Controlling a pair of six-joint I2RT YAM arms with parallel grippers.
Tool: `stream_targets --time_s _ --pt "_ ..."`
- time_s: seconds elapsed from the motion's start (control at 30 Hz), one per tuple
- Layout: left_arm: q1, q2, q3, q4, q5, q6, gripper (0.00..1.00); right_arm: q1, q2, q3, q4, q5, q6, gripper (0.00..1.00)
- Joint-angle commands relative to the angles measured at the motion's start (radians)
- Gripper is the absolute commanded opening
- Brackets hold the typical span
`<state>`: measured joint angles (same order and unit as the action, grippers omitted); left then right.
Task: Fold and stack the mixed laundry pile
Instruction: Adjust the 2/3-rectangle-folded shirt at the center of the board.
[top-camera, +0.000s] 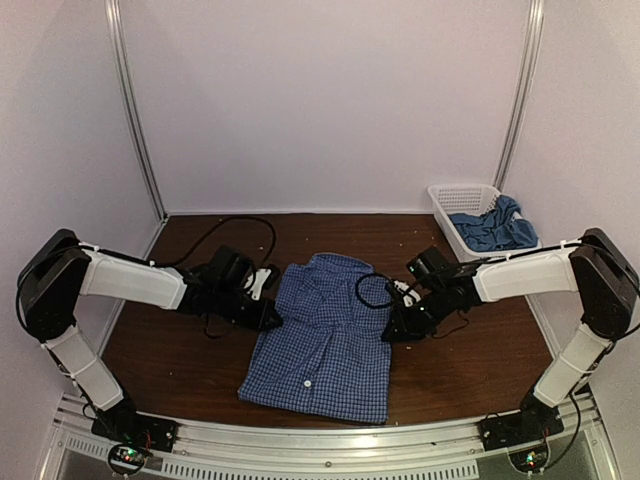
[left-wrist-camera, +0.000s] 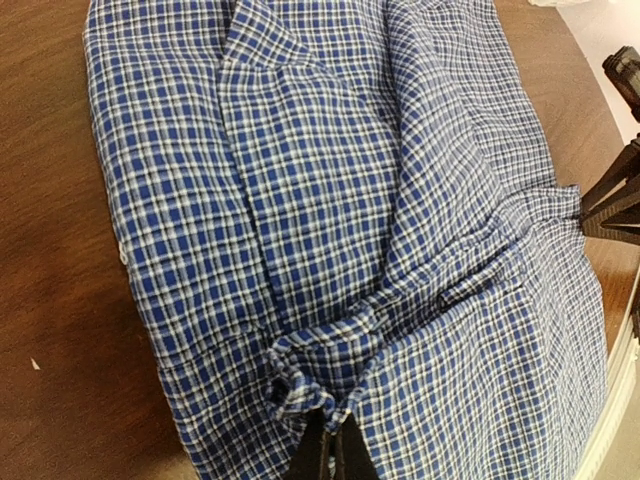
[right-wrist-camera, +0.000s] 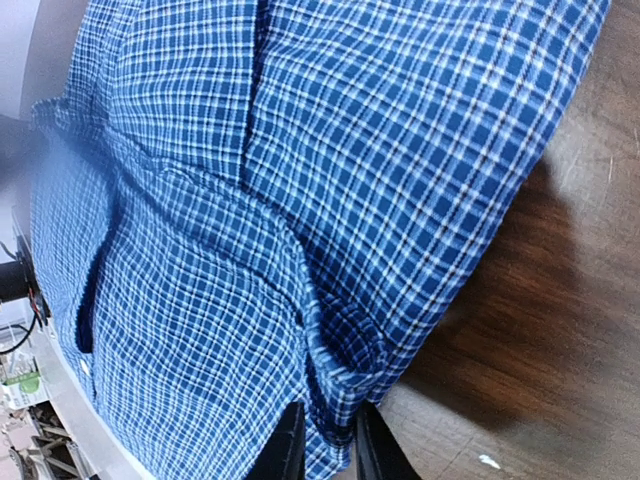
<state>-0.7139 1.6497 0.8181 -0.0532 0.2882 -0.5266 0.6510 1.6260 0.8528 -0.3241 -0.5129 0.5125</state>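
The shirt (top-camera: 325, 340) lies flat mid-table between both arms. The left gripper (top-camera: 272, 318) is clenched on a bunch of its edge, and the right gripper (top-camera: 392, 330) is pinching the opposite edge. The t-shirt (top-camera: 492, 228) is in the basket (top-camera: 447, 222), partly hidden by its wall.

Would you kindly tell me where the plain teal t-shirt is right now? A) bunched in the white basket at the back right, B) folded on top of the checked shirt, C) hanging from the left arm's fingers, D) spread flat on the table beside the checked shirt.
A: the teal t-shirt sits bunched in the white basket at the back right, well apart from the checked shirt on the table.
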Motion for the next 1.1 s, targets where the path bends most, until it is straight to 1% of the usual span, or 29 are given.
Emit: stream_targets --time_s 0.0,0.1,0.17,0.33,0.63,0.93,1.07 --pt "0.004 0.001 0.031 0.03 0.002 0.02 0.0 0.017 0.012 0.011 0.025 -0.028 0.011 0.14" --pt "-0.003 -0.016 0.031 0.014 -0.018 0.03 0.0 0.021 0.012 0.018 0.032 -0.036 0.012 0.07" --pt "-0.005 -0.028 0.031 0.002 -0.027 0.037 0.0 0.022 0.013 0.021 0.037 -0.038 0.012 0.0" --pt "-0.026 -0.061 0.038 -0.044 -0.079 0.06 0.0 0.03 -0.005 0.035 0.042 -0.038 0.01 0.0" --pt "-0.112 -0.183 0.046 -0.193 -0.327 0.106 0.0 0.056 -0.065 0.085 0.036 -0.038 0.003 0.0" --pt "-0.113 -0.285 0.011 -0.232 -0.437 0.111 0.0 0.062 -0.085 0.119 0.055 -0.042 -0.023 0.0" --pt "-0.113 -0.277 0.011 -0.22 -0.435 0.121 0.0 0.062 -0.079 0.111 0.084 -0.036 -0.037 0.0"
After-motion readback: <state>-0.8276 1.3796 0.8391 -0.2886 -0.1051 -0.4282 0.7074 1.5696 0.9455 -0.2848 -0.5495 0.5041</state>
